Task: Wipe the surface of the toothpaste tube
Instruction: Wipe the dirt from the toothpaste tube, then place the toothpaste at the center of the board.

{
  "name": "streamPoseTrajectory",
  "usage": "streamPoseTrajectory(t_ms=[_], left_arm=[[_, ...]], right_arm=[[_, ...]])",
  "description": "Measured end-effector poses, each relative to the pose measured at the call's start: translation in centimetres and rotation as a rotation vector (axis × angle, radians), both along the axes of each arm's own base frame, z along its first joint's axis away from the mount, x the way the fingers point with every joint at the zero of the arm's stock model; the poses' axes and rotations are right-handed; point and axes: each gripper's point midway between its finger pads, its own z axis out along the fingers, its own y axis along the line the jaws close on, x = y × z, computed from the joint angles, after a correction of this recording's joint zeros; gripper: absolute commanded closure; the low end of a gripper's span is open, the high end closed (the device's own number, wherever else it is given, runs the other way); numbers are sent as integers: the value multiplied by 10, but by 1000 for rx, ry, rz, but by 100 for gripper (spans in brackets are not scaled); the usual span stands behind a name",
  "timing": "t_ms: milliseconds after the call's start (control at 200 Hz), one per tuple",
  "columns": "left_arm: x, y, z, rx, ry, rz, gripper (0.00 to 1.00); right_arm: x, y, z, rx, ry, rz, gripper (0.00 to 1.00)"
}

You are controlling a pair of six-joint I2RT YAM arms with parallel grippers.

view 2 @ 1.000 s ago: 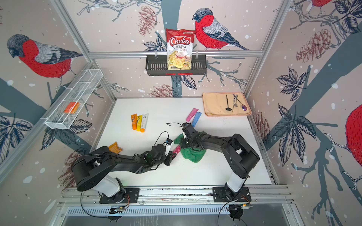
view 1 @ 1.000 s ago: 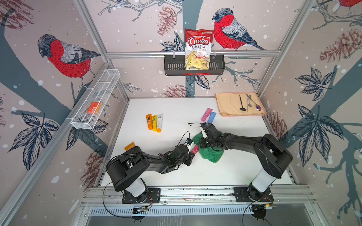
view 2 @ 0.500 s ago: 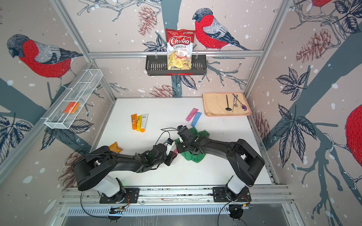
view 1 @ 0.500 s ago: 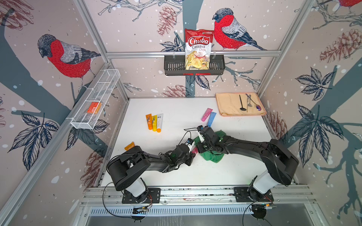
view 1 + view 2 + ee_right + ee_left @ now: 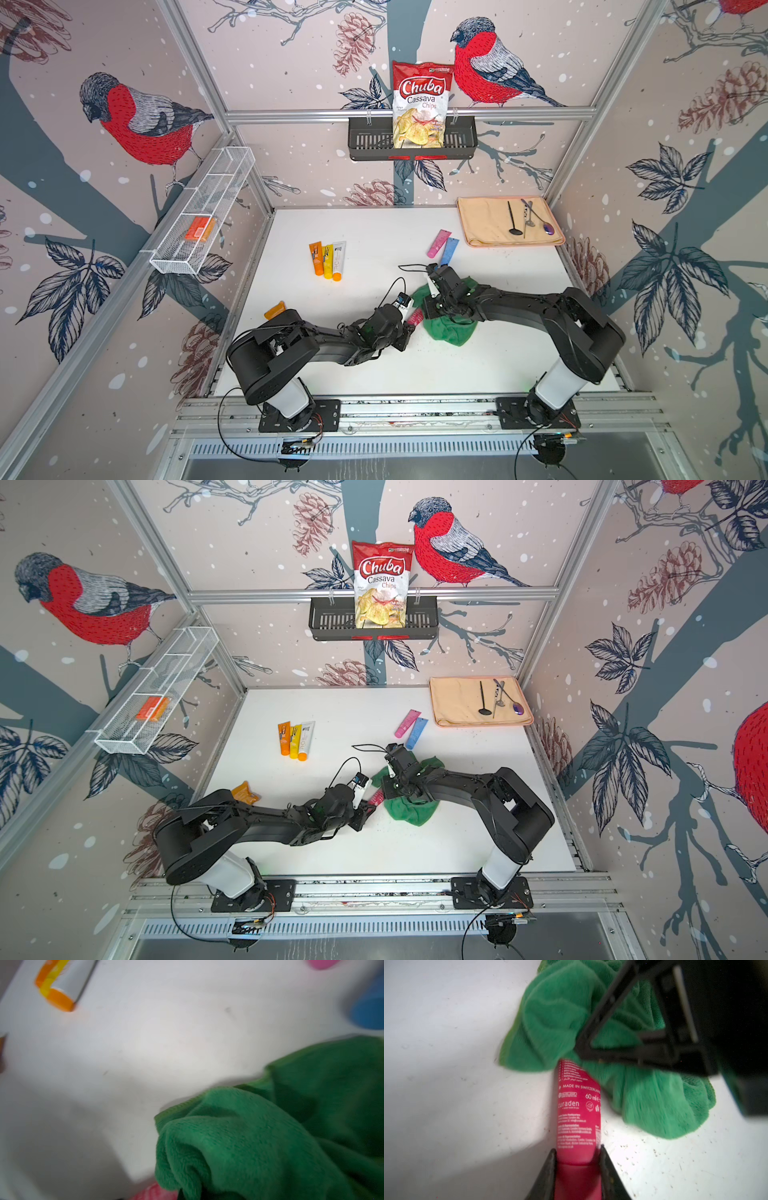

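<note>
our left gripper (image 5: pixel 577 1154) was clamped on the cap end of the red toothpaste tube (image 5: pixel 578 1113). the tube lay flat on the white table (image 5: pixel 374 232) near the front middle, its far end under the green cloth (image 5: pixel 556 1022). our right gripper (image 5: pixel 436 309) was closed with the cloth bunched in it, moving quickly over that far end. to wipe well, we judged we should hold the tube firm without squashing it. then we should draw the cloth along its full length toward the cap with light, even pressure, and turn the tube for the underside. the right fingertips were buried in cloth and the tube's far end was covered. the right wrist view was blurred, showing only a sliver of red.
</note>
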Motion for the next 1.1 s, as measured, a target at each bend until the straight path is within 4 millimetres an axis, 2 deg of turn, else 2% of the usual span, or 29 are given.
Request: streamPoseTrajectory(t_ms=[65,175,260,340,450,550,620,775,925,1101], left_arm=[[1,2,-1,3,3,5,92],[8,4,0,8,0,26,92],[18,7,3,20,-9,60,92],[35,13,7,27,-13,106,92],[69,17,17,24,-29,180,93],[109,14,29,10,-48,235,93],[134,7,35,3,-59,258,93],[186,-19,49,-9,-83,273,92],[225,-42,59,-20,-91,282,92],[256,-57,53,-14,-68,287,91]], right_arm=[[8,-36,-1,-85,-22,-95,100],[16,-81,11,-157,-81,-213,100],[18,-107,25,-165,-130,-284,100],[16,-122,39,-155,-182,-339,100],[13,-121,54,-131,-243,-345,100],[8,-118,56,-109,-269,-345,100],[6,-117,52,-91,-275,-347,100],[2,-113,29,-95,-244,-331,100],[4,-104,23,-91,-234,-313,100],[6,-97,19,-88,-227,-296,100]])
